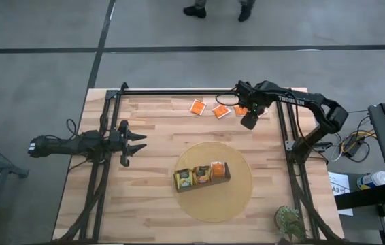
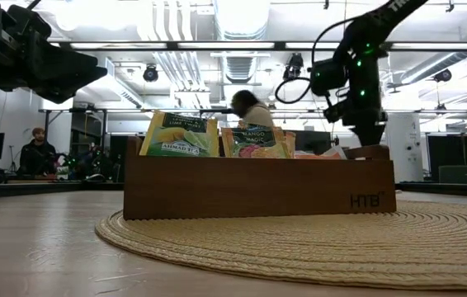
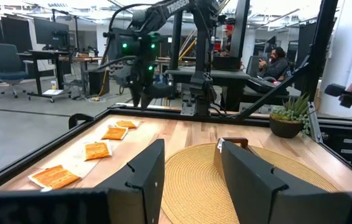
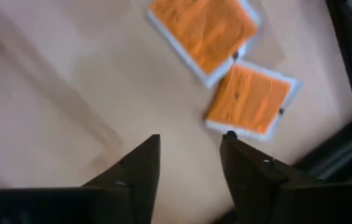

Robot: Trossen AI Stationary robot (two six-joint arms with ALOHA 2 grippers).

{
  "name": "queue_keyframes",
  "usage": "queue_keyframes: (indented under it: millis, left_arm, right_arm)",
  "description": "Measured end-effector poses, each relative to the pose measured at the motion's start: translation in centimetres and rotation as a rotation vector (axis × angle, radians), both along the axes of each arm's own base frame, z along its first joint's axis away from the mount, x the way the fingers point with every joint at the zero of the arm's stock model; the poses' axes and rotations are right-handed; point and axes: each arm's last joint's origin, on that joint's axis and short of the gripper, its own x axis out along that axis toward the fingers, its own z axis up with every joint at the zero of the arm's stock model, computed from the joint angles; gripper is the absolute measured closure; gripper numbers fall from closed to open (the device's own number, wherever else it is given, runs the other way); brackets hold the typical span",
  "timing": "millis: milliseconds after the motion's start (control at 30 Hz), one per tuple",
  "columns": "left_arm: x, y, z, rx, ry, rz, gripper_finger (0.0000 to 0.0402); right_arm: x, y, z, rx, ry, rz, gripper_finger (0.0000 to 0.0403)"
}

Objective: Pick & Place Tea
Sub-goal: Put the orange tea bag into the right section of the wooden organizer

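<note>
The tray (image 1: 202, 182) holds sachets in each compartment, while orange sachets (image 1: 197, 107) wait beneath the right hand (image 1: 248, 121), open and empty.

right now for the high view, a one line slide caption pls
Right gripper open above loose orange sachets; left gripper waits open beside the filled tray.

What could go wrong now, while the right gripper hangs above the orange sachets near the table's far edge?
The right gripper is open above two orange sachets that lie corner to corner, so it might pinch both or push one aside. The sachets lie close to the black frame rail, which a finger could strike.
</note>
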Motion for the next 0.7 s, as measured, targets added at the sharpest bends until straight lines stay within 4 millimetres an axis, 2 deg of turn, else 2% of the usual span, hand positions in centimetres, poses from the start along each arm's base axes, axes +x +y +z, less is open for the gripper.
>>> queue_keyframes:
  millis: [233,433,700]
  left_arm:
    - [0.0,0.0,0.0,0.0,0.0,0.0,0.0248]
    - [0.0,0.0,0.0,0.0,0.0,0.0,0.0248]
    - [0.0,0.0,0.0,0.0,0.0,0.0,0.0248]
  right_arm:
    - [-0.1,-1.3,-1.5,-0.032,-0.046,-0.104,0.0201]
    - [-1.0,-2.8,-2.9,-0.021,-0.03,-0.228,0.0197]
    - [-1.5,-4.5,-5.9,0.03,0.035,-0.283,0.0198]
